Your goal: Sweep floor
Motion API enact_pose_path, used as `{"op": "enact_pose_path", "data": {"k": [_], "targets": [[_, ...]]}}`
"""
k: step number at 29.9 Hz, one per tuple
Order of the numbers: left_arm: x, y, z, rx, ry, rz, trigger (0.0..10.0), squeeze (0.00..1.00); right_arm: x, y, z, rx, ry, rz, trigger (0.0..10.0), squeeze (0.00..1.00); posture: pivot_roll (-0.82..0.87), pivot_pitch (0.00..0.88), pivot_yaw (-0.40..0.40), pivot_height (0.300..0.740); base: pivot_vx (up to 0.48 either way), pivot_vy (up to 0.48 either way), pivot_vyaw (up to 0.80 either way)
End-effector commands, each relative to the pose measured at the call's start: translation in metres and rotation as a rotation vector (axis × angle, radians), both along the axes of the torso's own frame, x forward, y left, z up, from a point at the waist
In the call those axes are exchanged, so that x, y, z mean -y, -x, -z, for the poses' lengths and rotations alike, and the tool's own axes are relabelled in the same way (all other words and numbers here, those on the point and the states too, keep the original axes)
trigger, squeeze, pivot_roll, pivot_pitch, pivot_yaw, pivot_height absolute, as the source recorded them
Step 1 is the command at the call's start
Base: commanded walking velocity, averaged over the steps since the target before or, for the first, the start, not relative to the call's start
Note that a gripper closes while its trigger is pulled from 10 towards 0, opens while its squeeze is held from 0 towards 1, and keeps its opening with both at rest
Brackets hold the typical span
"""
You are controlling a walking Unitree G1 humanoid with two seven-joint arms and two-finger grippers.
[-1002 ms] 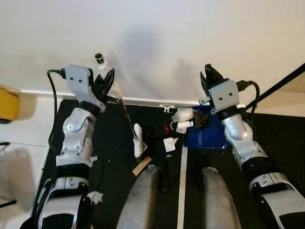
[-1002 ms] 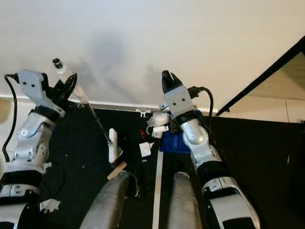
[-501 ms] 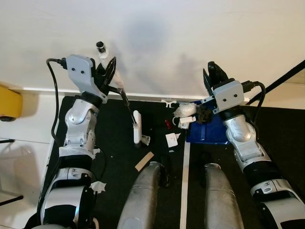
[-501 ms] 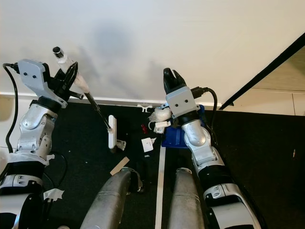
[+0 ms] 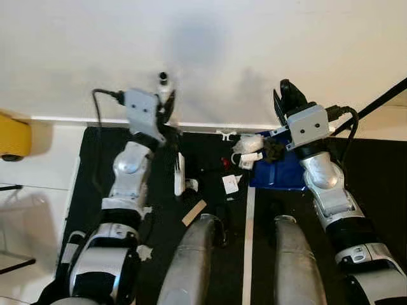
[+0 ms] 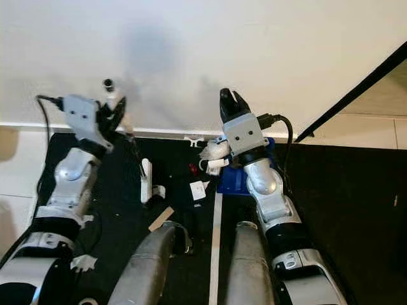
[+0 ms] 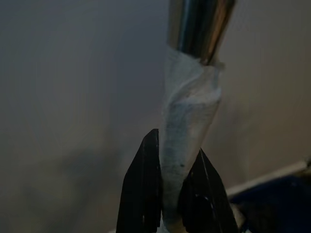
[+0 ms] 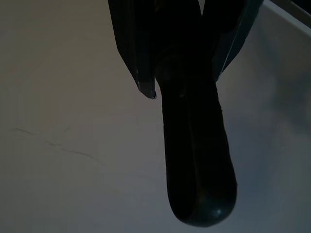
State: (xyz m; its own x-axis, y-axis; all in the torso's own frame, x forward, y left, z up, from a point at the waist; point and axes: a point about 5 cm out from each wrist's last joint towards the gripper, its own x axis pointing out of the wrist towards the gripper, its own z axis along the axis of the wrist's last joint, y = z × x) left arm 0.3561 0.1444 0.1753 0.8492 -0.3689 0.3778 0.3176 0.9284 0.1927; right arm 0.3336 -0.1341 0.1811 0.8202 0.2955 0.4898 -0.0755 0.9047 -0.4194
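**Here the robot holds a broom and a dustpan by the wall**

Here the broom (image 5: 179, 166) stands on the black mat (image 5: 95, 171), close to the white wall (image 5: 210, 57). Its white head (image 5: 180, 175) rests on the mat and its thin pole goes up into the left gripper (image 5: 166, 101). In the left wrist view, the two black fingers (image 7: 146, 189) are pinched tight on the part of the pole wrapped in white tape (image 7: 187, 126). Shiny metal shows above the tape.

The blue dustpan (image 5: 280, 171) lies on the mat on the robot's right side, near the wall. A pile of white scraps (image 5: 245, 151) and a dark clump (image 5: 273, 150) sit at its edge. The right gripper (image 5: 286, 95) is up by the wall, above the pan. In the right wrist view its fingers (image 8: 133, 53) are closed on a dark, rounded handle (image 8: 197, 160).

Between the broom and the dustpan there is more litter on the mat: a small red bit (image 5: 224, 163), a white paper square (image 5: 229, 184) and a flat brown piece (image 5: 193, 213). A white line (image 5: 247, 241) runs along the mat between the robot's two grey legs (image 5: 191, 267).

A yellow thing (image 5: 11, 140) sits on the pale floor at the far left. A black bar (image 5: 381, 101) leans across the right corner.
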Motion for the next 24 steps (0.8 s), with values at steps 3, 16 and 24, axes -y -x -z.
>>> {"op": "enact_pose_path", "data": {"k": [3,16,24], "targets": [[0.010,-0.008,0.000,-0.060,0.210,-0.023,10.0,0.00,-0.006,0.006,0.026,-0.119,-0.035,-0.001,10.0,0.00,-0.09,0.572,0.206,0.740,0.000,0.000,0.00],[0.032,-0.029,-0.039,-0.059,0.607,0.003,10.0,0.00,-0.006,0.008,0.025,-0.124,-0.034,0.001,10.0,0.00,-0.10,0.568,0.193,0.740,0.000,0.000,0.00],[0.053,-0.023,-0.049,-0.129,0.776,0.383,10.0,0.00,-0.010,0.005,0.023,-0.125,-0.039,-0.007,10.0,0.00,-0.08,0.553,0.187,0.740,0.000,0.000,0.00]]}}
